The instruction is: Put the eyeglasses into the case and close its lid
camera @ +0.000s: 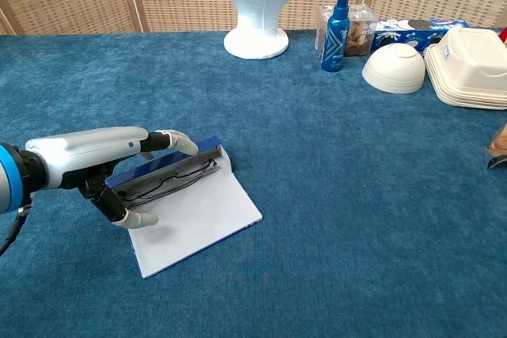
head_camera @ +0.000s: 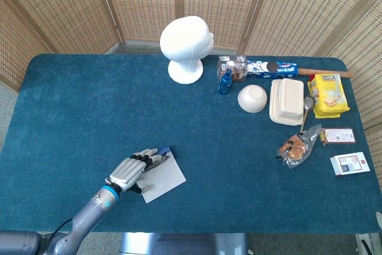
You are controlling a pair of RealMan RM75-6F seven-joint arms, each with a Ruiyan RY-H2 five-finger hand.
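**Lid closure: eyeglasses seated, lid still open**

Status. The eyeglasses [camera: 170, 179] lie inside the case [camera: 162, 173], a shallow blue tray. Its white lid [camera: 196, 218] lies flat on the blue table cloth [head_camera: 239, 165], extending from the tray toward 5 o'clock in the chest view. The assembly sits near the table's front edge, at about 7 o'clock from the white mannequin head [head_camera: 186, 47] in the head view.

Hand state. The left hand [camera: 103, 156] reaches over the tray from 9 o'clock. Fingers are apart and extended over the back wall, thumb low on the lid's near corner. It grips nothing, though fingertip contact with the wall cannot be confirmed. Only a fingertip of the right hand appears, at the head view's right edge.

Procedure, as judged from this layout.
1. Insertion appears complete; closing remains.
2. Catch the lid's free edge, at 5 o'clock from the tray.
3. Swing the lid up and over about the hinge line along the tray.
4. Steady the tray; it probably slides easily on the cloth.
5. Check that the temples sit below the rim, then press down evenly.
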